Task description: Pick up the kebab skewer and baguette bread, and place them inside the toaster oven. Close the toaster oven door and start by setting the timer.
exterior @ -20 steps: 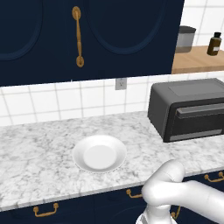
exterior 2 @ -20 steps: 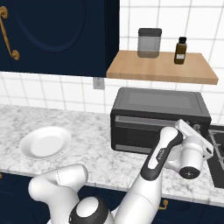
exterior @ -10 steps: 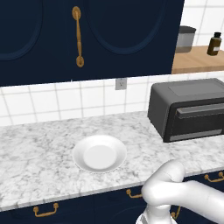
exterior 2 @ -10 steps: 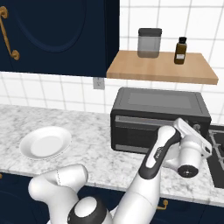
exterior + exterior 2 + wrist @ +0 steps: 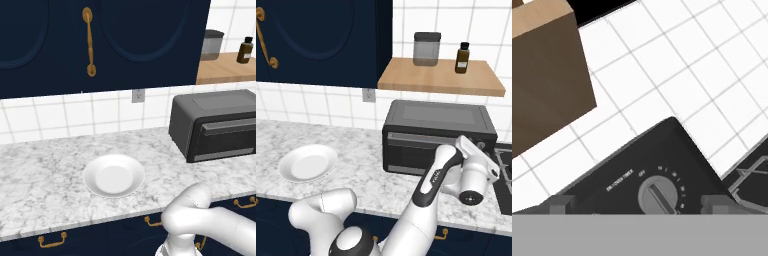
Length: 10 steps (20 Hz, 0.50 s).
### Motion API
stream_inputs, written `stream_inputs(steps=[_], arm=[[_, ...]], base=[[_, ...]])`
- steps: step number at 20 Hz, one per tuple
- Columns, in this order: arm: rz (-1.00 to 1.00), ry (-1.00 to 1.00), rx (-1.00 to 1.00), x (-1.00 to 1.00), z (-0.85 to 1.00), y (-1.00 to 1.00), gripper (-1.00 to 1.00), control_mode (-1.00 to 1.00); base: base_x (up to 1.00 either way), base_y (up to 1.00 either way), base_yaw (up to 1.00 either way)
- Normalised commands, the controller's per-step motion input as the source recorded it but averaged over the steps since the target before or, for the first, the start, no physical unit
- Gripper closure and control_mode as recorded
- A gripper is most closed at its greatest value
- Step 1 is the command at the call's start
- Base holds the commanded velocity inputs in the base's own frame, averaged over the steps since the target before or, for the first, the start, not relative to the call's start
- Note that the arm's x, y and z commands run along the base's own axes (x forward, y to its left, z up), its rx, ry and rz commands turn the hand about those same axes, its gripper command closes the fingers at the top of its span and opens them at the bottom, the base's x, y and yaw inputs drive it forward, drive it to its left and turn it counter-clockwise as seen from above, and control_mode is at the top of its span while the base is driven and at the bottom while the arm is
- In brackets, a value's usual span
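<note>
One step left: I judge that only the timer remains, because the door (image 5: 417, 149) of the oven (image 5: 436, 131) is shut flat against the front.
Oven place: it stands at the back of the worktop (image 5: 45, 175), under the wooden shelf (image 5: 441, 77) and well apart from the white plate (image 5: 114, 176).
Hand: the hand (image 5: 639, 204) is at the right end of the oven front, and its fingers (image 5: 559, 203) stand wide apart, holding nothing.
Dial: the timer dial (image 5: 657, 196) sits between the two tips, a little nearer to the right one.
How to do it well: I would first centre the hand on the dial and go forward until the tips are on both sides of the knob body. Then I would close gently and turn the wrist about the axis of the knob. If the grip is off centre, the tips may slip from the round edge.
Direction: the small marks run around the upper right of the dial, so I think the turn goes that way, but I am not sure.
Hidden: the door glass is dark, so I cannot tell whether the skewer and bread lie inside.
Cut off: only the bottom edge of the dial is cut by the grey band at the bottom of the hand view.
Hard to read: the print beside the dial is too small for me.
</note>
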Motion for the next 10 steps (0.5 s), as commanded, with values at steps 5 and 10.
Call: stream_inputs(steps=[5,10], arm=[[0.0,0.0,0.0,-0.09,0.03,-0.06,-1.0,-1.0],[0.0,0.0,0.0,0.0,-0.19,-0.02,-1.0,-1.0]], base=[[0.0,0.0,0.0],[0.0,0.0,0.0]])
